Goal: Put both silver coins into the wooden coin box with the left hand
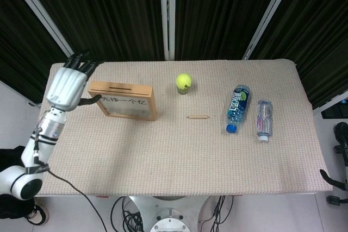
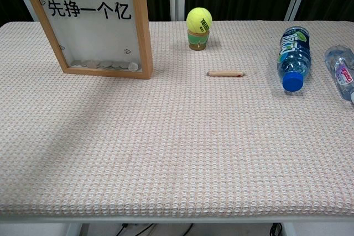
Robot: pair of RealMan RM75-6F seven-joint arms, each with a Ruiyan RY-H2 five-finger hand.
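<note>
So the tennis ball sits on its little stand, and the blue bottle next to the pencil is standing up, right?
Not quite. The tennis ball does sit on its little stand, but the blue bottle next to the pencil is lying on its side, cap toward the front of the table. The chest view shows it plainly.
</note>
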